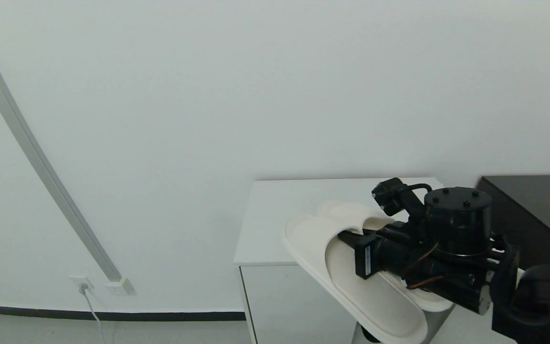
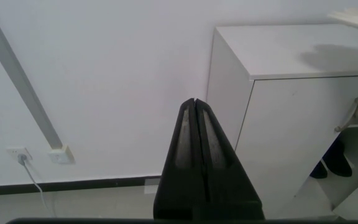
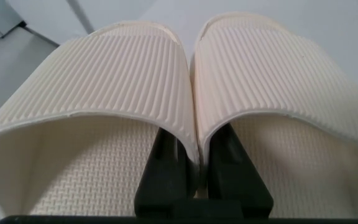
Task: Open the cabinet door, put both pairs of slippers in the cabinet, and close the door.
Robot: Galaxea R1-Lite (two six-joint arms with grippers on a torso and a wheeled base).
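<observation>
right claw (image 3: 196, 158) pinching cream slippers (image 1: 380, 296), above white cabinet (image 1: 275, 215)

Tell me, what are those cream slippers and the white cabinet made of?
The slippers: likely soft moulded foam or rubber, matte; fine ribs on the straps and a woven-look embossed footbed suggest moulding. The cabinet: probably laminated board, smooth satin white; flat panels with crisp edges, though the core can't be seen.
</observation>
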